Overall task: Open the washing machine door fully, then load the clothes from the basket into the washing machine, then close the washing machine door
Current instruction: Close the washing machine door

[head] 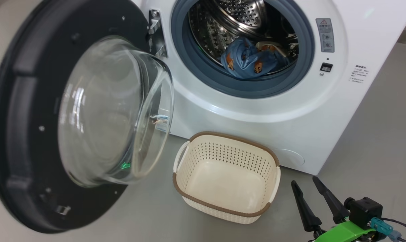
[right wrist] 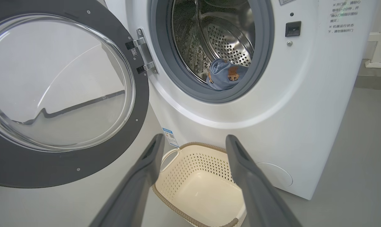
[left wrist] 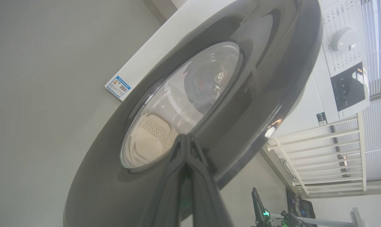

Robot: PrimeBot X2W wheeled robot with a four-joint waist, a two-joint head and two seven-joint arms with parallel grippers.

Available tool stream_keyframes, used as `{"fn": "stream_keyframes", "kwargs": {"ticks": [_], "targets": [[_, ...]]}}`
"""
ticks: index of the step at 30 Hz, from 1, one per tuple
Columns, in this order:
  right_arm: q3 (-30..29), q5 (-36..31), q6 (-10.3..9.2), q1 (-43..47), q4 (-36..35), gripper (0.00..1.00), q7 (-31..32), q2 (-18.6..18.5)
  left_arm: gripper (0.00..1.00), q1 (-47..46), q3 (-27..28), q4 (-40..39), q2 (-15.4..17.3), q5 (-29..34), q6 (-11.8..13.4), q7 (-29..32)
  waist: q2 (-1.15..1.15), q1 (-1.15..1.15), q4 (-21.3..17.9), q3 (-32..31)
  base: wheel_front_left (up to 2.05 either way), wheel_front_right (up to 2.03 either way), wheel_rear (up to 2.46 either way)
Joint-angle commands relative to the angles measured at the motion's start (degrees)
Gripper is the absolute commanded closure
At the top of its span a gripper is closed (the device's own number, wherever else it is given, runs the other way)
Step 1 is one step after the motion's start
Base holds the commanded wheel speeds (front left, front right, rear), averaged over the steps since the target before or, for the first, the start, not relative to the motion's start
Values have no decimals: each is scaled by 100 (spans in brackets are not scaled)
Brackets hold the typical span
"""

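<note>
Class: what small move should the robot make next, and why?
Probably nudge the black-rimmed glass door toward shut with the closed left gripper: the blue printed clothes lie in the steel drum, the cream perforated basket is empty.

left gripper (left wrist: 185, 137): 2 fingers pressed together, tips meeting | right gripper (head: 305, 182): 2 fingers spread wide, holding nothing, pointing up, low right in head view

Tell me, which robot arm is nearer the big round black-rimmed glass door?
Left. The left arm, jaws shut, sits close up to that door's outer face; the right arm, jaws open, is on the near side of the cream perforated plastic basket, clear of the door.
</note>
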Motion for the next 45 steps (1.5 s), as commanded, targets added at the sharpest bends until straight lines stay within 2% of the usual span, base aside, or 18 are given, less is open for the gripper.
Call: {"fn": "stream_keyframes", "kwargs": {"ticks": [1, 11, 18, 28, 33, 37, 45], "targets": [[80, 13, 9, 10, -143, 0, -28, -13, 100, -81, 207, -408, 144, -86, -24, 196, 0, 0, -55, -37, 0, 0, 0], [-2, -53, 9, 55, -115, 0, -28, 8, 100, 41, 52, -1417, -369, -23, -24, 730, 0, 0, -417, -101, 0, 0, 0], [-68, -71, 9, 38, -149, 0, -28, 60, 100, 9, -198, -2009, -795, 195, -24, 881, 0, 0, -910, -65, 0, 0, 0], [-114, -92, 9, -43, -187, 0, -28, 107, 100, -338, -483, -2111, -1447, 505, -24, 699, 0, 0, -1772, 51, 0, 0, 0], [-114, -97, 9, -115, -202, 0, -28, 111, 100, -578, -558, -1948, -1592, 724, -24, 400, 0, 0, -2181, 150, 0, 0, 0], [-124, -93, 9, -172, -221, 0, -28, 133, 100, -697, -570, -1875, -1588, 797, -24, 196, 0, 0, -2410, 231, 0, 0, 0], [-201, -94, 9, -121, -202, 0, -28, 164, 100, -687, -689, -1881, -1554, 791, -24, -116, 0, 0, -2396, 211, 0, 0, 0]]}}
